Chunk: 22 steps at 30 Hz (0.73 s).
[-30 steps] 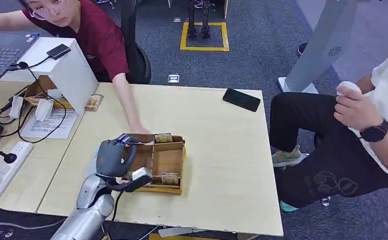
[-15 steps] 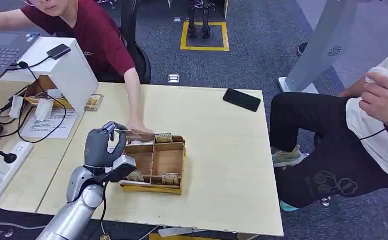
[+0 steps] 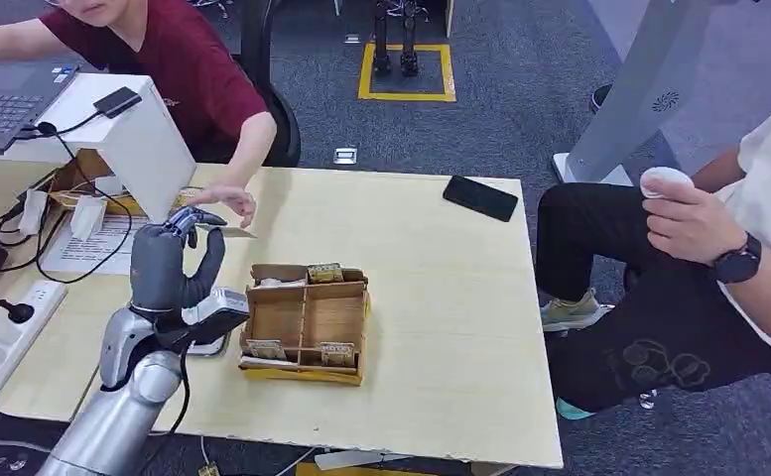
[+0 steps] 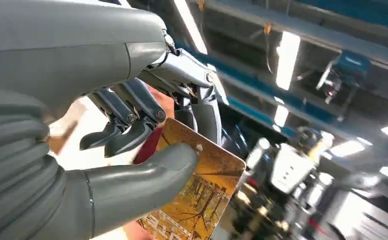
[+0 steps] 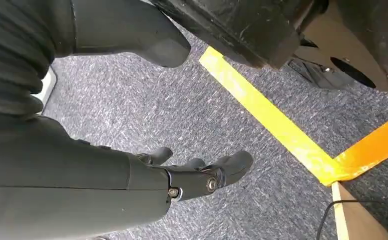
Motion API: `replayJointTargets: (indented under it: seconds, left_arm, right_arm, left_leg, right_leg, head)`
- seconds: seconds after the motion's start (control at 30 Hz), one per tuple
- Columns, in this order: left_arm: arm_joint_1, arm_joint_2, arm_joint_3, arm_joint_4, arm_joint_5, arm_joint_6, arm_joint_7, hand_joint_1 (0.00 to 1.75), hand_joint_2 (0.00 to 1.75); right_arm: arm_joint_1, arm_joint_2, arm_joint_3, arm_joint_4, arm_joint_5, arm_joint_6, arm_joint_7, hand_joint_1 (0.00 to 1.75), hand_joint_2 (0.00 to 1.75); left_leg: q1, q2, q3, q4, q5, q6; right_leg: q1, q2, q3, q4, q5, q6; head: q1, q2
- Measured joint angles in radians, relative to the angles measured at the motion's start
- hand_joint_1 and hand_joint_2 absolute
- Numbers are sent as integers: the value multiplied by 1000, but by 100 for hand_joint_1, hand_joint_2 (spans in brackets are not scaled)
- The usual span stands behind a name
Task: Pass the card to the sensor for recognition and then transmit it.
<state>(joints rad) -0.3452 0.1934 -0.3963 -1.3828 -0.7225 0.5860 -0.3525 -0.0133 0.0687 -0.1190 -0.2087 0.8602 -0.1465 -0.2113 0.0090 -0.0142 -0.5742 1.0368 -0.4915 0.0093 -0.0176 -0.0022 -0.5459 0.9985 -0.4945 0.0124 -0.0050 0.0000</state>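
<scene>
The left hand is raised above the wooden surface, left of the wooden organiser box, and pinches a card between its thumb and fingers. In the left wrist view the card shows an orange-yellow printed face with trees, the thumb pressed on it and the darker fingers curled behind its edge. A person's hand, on an arm in a dark red sleeve, hovers just beyond the card, close to it; whether they touch cannot be told. The white sensor box stands at the far left edge of the surface, near the card. A black phone lies well apart, near the far right. The right hand hangs over grey carpet crossed by yellow tape, its fingers loosely apart and holding nothing
</scene>
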Motion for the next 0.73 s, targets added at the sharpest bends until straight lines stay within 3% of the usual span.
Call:
replayJointTargets:
  seconds: [0.17, 0.33, 0.73]
  left_arm:
    - [-38, 0, 17, 71, -48, 40, 40, 175, 175]
    - [-88, -3, 45, 185, -56, 75, 27, 175, 175]
    - [-106, -11, 56, 252, -85, 85, 35, 175, 175]
  right_arm:
    - [-1, 0, 2, 0, 1, 1, 3, 0, 175]
    - [-2, 0, 2, 0, -2, 2, 3, 0, 175]
    - [-2, 0, 3, 0, -5, 2, 6, 0, 175]
  left_leg:
    - [0, 0, 0, 0, 0, 0]
    - [0, 0, 0, 0, 0, 0]
    - [0, 0, 0, 0, 0, 0]
  right_leg:
    - [0, 0, 0, 0, 0, 0]
    - [0, 0, 0, 0, 0, 0]
    - [0, 1, 0, 0, 0, 0]
  head:
    - [0, 0]
    - [0, 0]
    - [0, 0]
